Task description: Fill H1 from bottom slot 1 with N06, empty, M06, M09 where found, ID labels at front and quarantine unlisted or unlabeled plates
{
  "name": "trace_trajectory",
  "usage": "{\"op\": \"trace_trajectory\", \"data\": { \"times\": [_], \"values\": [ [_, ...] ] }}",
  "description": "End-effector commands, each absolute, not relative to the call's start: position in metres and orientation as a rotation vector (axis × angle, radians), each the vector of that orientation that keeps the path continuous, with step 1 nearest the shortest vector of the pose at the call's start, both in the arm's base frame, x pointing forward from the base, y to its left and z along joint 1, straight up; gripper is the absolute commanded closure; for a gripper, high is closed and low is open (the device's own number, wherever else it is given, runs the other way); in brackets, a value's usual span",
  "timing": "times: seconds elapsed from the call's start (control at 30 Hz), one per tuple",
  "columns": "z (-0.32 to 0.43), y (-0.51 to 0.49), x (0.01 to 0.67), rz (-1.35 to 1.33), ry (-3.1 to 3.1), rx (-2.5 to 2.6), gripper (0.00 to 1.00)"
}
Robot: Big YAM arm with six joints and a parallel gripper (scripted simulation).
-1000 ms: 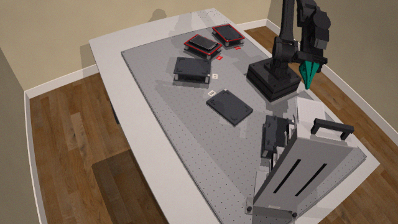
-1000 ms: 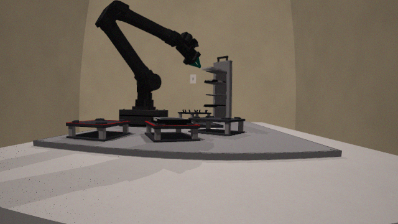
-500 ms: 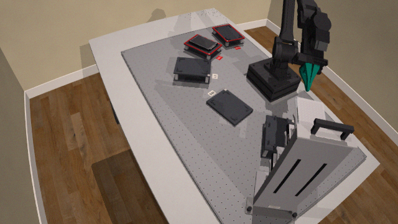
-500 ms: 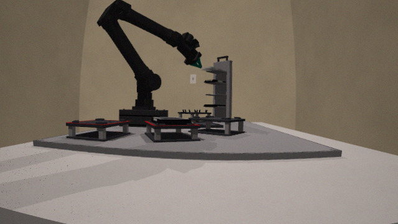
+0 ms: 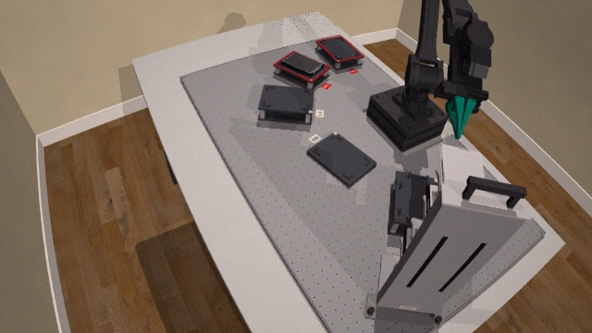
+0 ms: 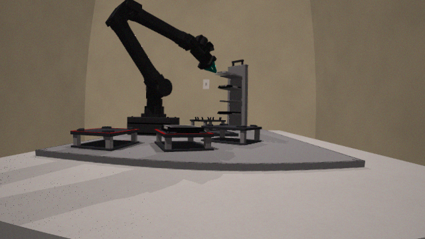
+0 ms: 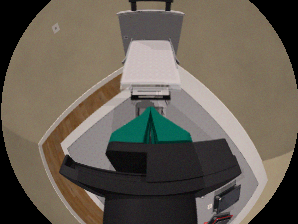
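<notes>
The plate hotel H1 (image 5: 462, 259) (image 6: 245, 93) (image 7: 152, 26) is a grey tower with a black handle at the near right of the deck. A white plate (image 5: 460, 163) (image 7: 152, 63) lies in its top slot and juts out at the front; a striped front end shows in the wrist view. Dark plate edges show on lower shelves in the exterior view (image 6: 229, 87). My gripper (image 5: 459, 134) (image 6: 212, 70) (image 7: 150, 111) has green fingers pressed together, with nothing between them. It hangs just in front of the top plate's front end, pointing at it.
A red-rimmed quarantine nest (image 5: 278, 63) (image 6: 159, 132) bears a dark plate (image 5: 302, 62) (image 6: 182, 127); the other red-rimmed nest (image 5: 339, 48) (image 6: 105, 129) is bare. Two dark nests (image 5: 286, 99) (image 5: 341, 158) stand mid-deck. The arm's base (image 5: 407, 117) is left of the gripper.
</notes>
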State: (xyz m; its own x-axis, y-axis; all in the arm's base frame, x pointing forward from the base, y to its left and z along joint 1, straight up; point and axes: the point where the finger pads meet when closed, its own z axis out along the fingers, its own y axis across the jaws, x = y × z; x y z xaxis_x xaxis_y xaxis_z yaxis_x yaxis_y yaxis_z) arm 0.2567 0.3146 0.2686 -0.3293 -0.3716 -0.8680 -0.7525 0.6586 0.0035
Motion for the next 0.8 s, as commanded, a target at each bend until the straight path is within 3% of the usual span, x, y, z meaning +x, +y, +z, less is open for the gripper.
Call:
{"op": "trace_trajectory", "data": {
  "times": [0.0, 0.77],
  "values": [
    [0.314, 0.327, 0.271, 0.542, 1.86, -0.843, 1.0],
    [0.306, 0.335, 0.278, 0.535, 1.875, -0.852, 1.0]
  ]
}}
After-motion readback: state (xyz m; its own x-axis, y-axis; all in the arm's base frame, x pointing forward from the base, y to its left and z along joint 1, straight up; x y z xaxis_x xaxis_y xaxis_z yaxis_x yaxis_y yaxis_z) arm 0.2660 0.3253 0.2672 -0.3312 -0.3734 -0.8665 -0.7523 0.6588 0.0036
